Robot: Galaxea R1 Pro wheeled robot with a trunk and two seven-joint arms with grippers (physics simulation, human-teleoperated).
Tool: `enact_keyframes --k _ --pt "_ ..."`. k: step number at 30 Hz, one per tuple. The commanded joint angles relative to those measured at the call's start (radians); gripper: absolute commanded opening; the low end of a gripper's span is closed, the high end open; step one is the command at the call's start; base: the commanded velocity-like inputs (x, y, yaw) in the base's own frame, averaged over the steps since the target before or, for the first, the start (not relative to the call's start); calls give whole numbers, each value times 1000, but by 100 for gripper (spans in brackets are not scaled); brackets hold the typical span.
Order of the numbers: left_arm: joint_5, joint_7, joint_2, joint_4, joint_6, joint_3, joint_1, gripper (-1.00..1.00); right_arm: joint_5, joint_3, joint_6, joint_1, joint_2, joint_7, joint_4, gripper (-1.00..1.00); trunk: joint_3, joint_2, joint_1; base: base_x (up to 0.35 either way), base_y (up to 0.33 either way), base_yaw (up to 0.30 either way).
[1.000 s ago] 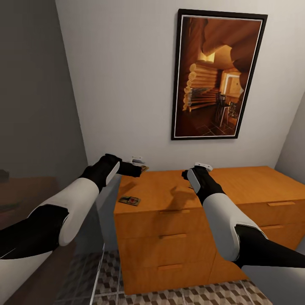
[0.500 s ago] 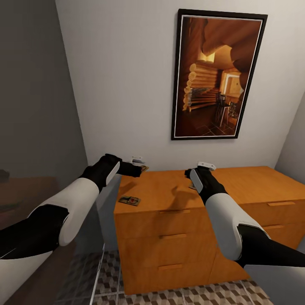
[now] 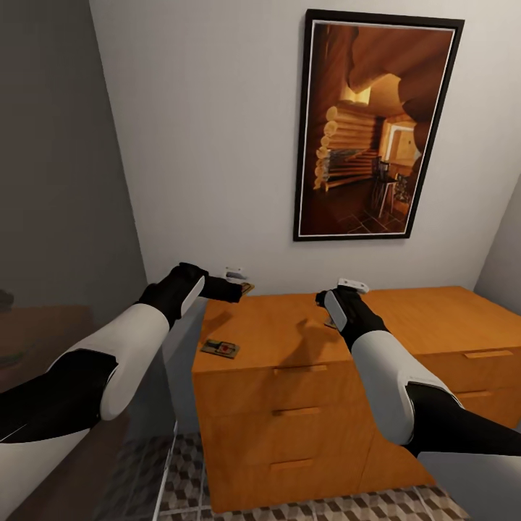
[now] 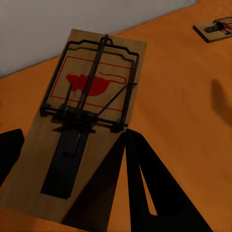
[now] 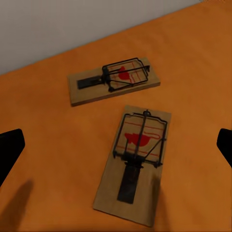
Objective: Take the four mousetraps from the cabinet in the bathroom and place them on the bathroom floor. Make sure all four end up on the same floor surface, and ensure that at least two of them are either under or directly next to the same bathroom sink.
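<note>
Step in hand, as I judge it: the pickup on the cabinet (image 3: 289, 340) top. One trap is lifted already; the others in view lie flat on the wood.

Left gripper (image 4: 72, 193): jaws closed on a mousetrap, dark fingers either side of it. The board sits between them, right under the hand and close to the wall (image 3: 202, 130). One finger lies over the board's near corner. Next move likely calls for keeping the grip across the board's narrow width.

Right gripper (image 5: 116, 150): wide open, holding nothing. It hangs above a second trap (image 5: 133, 164), with a third trap (image 5: 113, 79) just beyond it. It needs to descend and line up with the board before closing.

A fourth trap (image 3: 221, 349) lies by the front edge, below and nearer than the left hand.

Further out: a framed cabin picture (image 3: 369, 126) on the wall above, clear of both arms. Patterned bathroom floor (image 3: 188, 477) shows at the cabinet base. Nothing blocks the right hand's grasp; the thin flat boards are the hard part.
</note>
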Motion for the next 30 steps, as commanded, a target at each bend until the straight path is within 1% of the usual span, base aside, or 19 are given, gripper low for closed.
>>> enact_keyframes --k 1,19,30 --pt "-7 -5 1 -2 1 -3 -1 -100 -3 -3 4 -1 1 -3 -1 100 -1 -1 0 65 0 0" --pt "-9 0 -1 -5 2 -4 -1 -100 -3 -3 3 -1 1 8 0 100 -1 -1 0 14 0 0" --pt "-9 -2 -2 -8 1 -5 -1 -100 -3 -3 3 -1 1 8 0 100 -1 -1 0 123 0 0"
